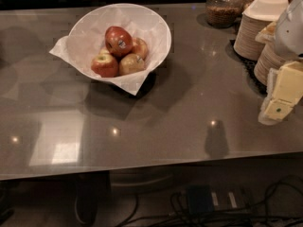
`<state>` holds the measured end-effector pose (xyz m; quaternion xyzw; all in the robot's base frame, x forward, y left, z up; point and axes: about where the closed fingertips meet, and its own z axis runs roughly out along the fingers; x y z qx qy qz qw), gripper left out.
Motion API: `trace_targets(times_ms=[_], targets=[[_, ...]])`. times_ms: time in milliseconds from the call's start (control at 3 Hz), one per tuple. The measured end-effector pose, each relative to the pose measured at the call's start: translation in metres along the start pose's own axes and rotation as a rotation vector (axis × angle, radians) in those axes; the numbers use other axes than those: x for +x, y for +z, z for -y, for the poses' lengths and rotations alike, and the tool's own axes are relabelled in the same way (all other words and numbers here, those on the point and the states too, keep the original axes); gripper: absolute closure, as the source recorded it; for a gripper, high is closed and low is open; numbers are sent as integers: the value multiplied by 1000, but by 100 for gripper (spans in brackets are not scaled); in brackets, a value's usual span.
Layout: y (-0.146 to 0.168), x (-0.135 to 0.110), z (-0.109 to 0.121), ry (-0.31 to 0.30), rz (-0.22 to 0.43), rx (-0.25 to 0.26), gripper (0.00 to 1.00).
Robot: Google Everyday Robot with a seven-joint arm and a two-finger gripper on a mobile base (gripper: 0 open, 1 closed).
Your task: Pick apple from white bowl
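Observation:
A white bowl (142, 22) lined with white paper stands on the grey table at the back left. It holds several red and yellow apples. A dark red apple (118, 40) lies on top of the pile, and a red-yellow apple (104, 65) lies at the front left. My gripper (278, 109), pale yellow with a white arm above it, hangs at the right edge of the view. It is above the table, far to the right of the bowl, and holds nothing that I can see.
Stacks of paper plates (253, 32) stand at the back right, just behind the gripper. A glass jar (224, 6) with brown contents stands at the back. The grey table (156, 122) has a front edge near the bottom, with cables on the floor below.

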<state>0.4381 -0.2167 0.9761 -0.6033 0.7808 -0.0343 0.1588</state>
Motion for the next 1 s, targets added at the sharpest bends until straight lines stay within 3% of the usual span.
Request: trace_targets(times_ms=[1000], targets=[[-26,-6,7,0,0,0,0]])
